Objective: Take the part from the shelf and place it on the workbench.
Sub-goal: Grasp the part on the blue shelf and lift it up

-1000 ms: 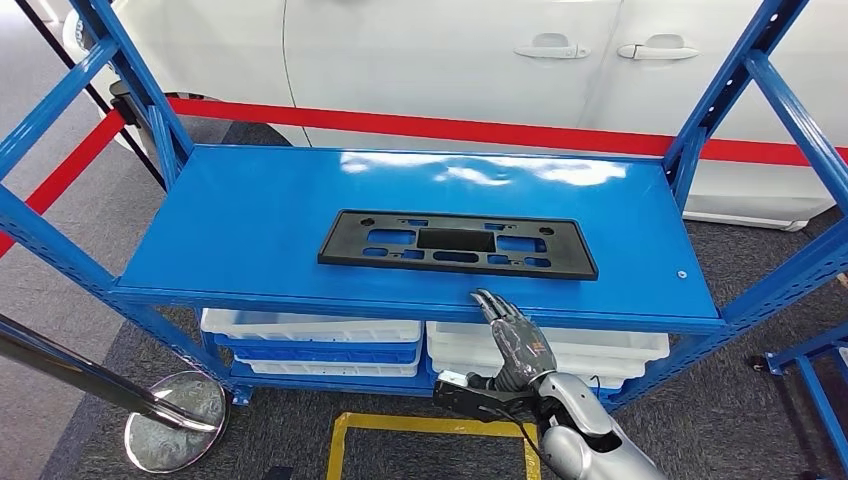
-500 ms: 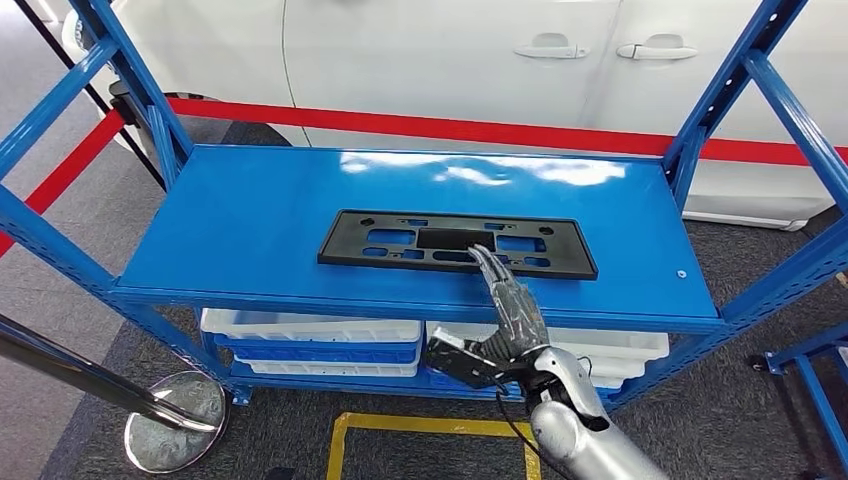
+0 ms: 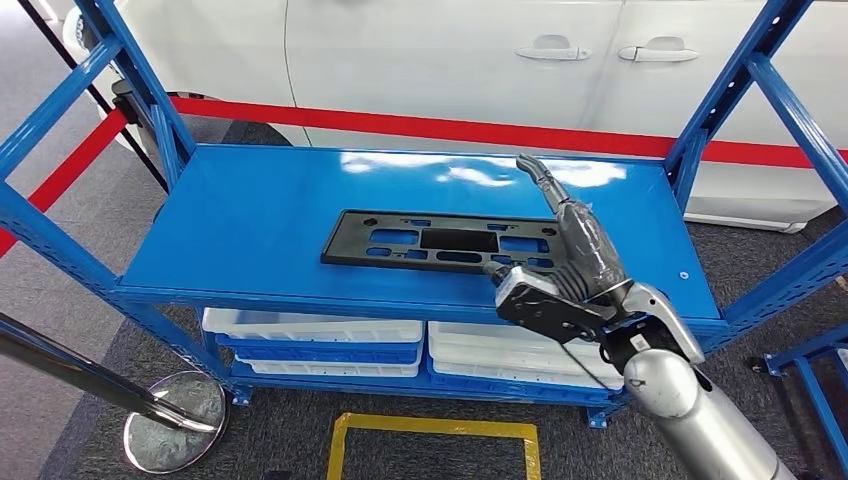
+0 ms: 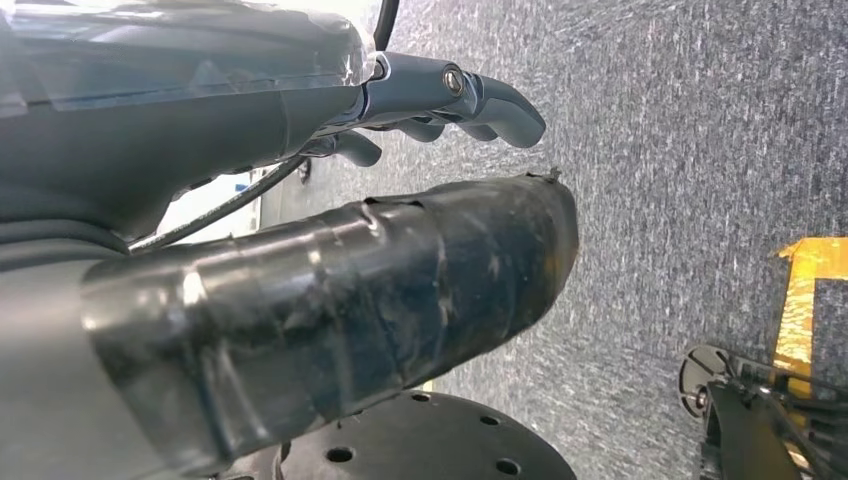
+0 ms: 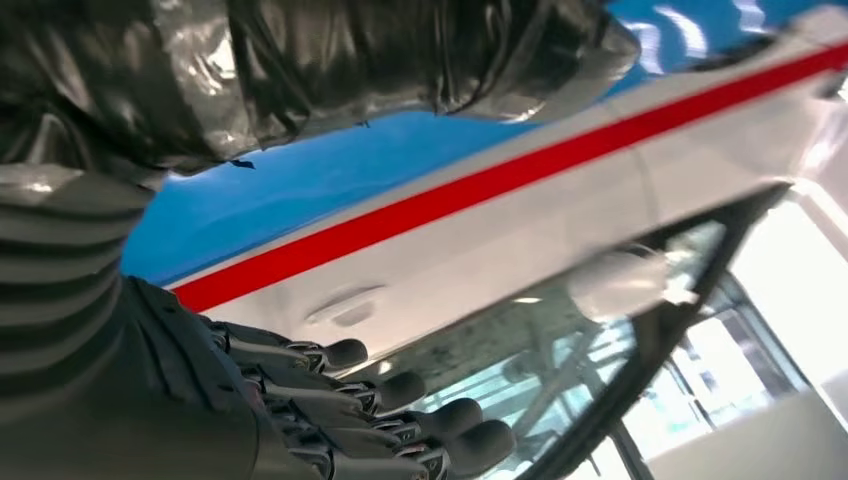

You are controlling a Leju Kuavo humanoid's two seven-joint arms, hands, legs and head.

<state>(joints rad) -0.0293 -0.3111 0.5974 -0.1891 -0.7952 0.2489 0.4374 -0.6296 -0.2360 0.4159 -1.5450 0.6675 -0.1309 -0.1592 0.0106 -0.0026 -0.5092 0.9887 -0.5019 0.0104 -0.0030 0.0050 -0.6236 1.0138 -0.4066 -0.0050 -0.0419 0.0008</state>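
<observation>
The part (image 3: 440,240) is a flat black plastic plate with several cutouts, lying lengthwise on the top deck of the blue shelf (image 3: 250,210), toward its front. My right hand (image 3: 575,245) is raised over the part's right end, hiding that corner, with its fingers stretched up and away and nothing in them. In the right wrist view the right hand's fingers (image 5: 400,400) are spread against the white car, with the blue shelf (image 5: 330,170) beside the thumb. My left hand (image 4: 330,200) hangs over grey carpet, fingers loosely extended and holding nothing.
White bins (image 3: 310,335) sit on the lower shelf level. Blue uprights (image 3: 790,110) frame both shelf ends. A white car (image 3: 450,60) and a red barrier tape (image 3: 430,127) stand behind. A stanchion base (image 3: 175,420) and yellow floor marking (image 3: 435,428) lie in front.
My right hand has risen from below the shelf's front edge, almost straight up, to above the part's right end. The part has not moved.
</observation>
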